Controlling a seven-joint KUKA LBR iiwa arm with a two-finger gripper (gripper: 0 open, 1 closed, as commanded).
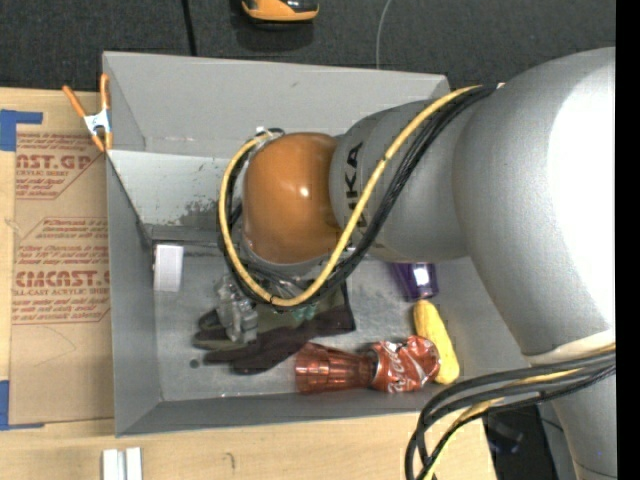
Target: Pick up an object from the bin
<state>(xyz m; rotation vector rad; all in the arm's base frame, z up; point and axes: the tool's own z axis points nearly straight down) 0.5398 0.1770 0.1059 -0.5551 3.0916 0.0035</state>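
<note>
Hanging low near the left wall of the bin (130,348), the gripper (237,313) is over a dark rag (275,346) by the front edge; whether it is spread or closed, I cannot tell. A white block (168,266) lies to its left, and a copper wrapper (335,368) and a banana (437,340) lie to its right.

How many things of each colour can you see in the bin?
White: 1, the little block
Dark brown: 1, the floppy cloth
Coppery red: 1, the crumpled shiny wrapper
Yellow: 1, the banana-shaped toy
Purple: 1, the small bottle-like thing
Total: 5 in sight. The arm covers part of the bin, so more may be hidden.
</note>
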